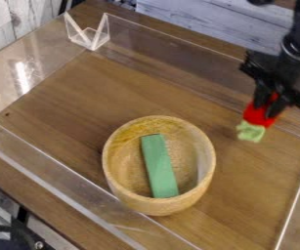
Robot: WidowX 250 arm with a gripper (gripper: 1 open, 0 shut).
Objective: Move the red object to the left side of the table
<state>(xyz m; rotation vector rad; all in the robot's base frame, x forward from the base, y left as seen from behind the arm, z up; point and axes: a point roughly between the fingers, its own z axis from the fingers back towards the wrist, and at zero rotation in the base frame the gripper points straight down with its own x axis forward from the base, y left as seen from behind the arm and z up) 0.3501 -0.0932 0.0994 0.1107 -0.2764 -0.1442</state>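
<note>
gripper (263, 105) – clamped on red object (255, 120) | obj off table (100, 107) – right side

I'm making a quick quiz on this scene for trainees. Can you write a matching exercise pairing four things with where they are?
Things:
1. red object
2. green block
3. wooden bowl
4. clear stand

Places:
A. far left corner of the table
B. lying inside the bowl
C. between the gripper fingers at the right side
D. middle of the table, near the front wall

Pairs: 1-C, 2-B, 3-D, 4-A
</note>
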